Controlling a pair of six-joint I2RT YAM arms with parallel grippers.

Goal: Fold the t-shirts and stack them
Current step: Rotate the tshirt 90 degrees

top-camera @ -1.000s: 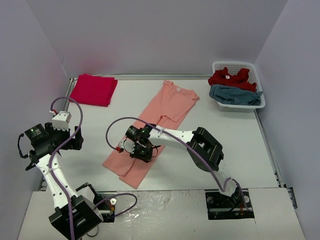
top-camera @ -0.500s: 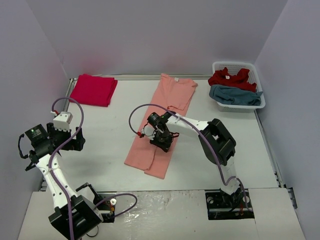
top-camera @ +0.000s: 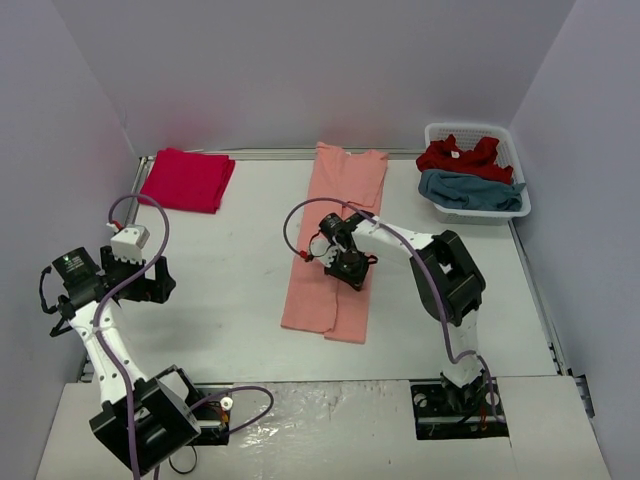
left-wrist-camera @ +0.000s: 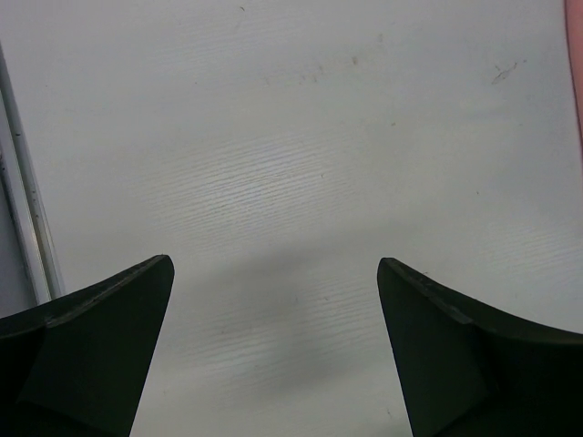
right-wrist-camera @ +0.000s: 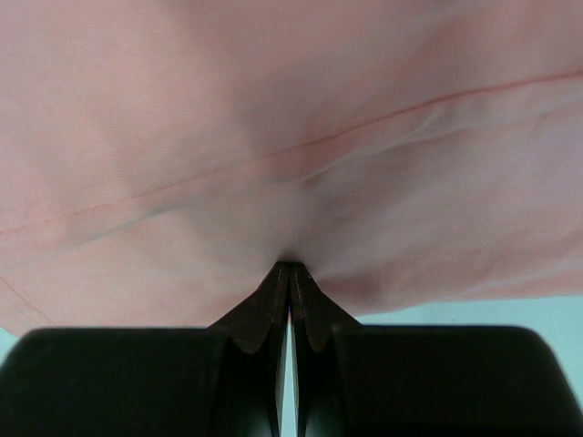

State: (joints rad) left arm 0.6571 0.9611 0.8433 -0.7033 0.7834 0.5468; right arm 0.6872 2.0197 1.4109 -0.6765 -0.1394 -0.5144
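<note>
A salmon-orange t-shirt point(top-camera: 335, 235) lies folded lengthwise as a long strip down the middle of the table. My right gripper point(top-camera: 350, 268) is shut on its cloth near mid-length; in the right wrist view the shirt point(right-wrist-camera: 273, 118) fills the frame above the closed gripper point(right-wrist-camera: 290, 266). A crimson red t-shirt point(top-camera: 187, 179) lies folded at the back left. Another red tee point(top-camera: 460, 155) and a teal-blue tee point(top-camera: 470, 190) lie in the basket. My left gripper point(top-camera: 150, 280) is open and empty over bare table point(left-wrist-camera: 273, 182) at the left, far from the shirts; it also shows in the left wrist view point(left-wrist-camera: 273, 269).
The white slotted basket point(top-camera: 520, 195) stands at the back right against the wall. A metal rail point(left-wrist-camera: 27, 209) borders the table's left edge. Grey walls close in on three sides.
My right gripper has dragged the salmon shirt to the right and turned it from a slant to nearly straight front-to-back. The left arm barely moved.
</note>
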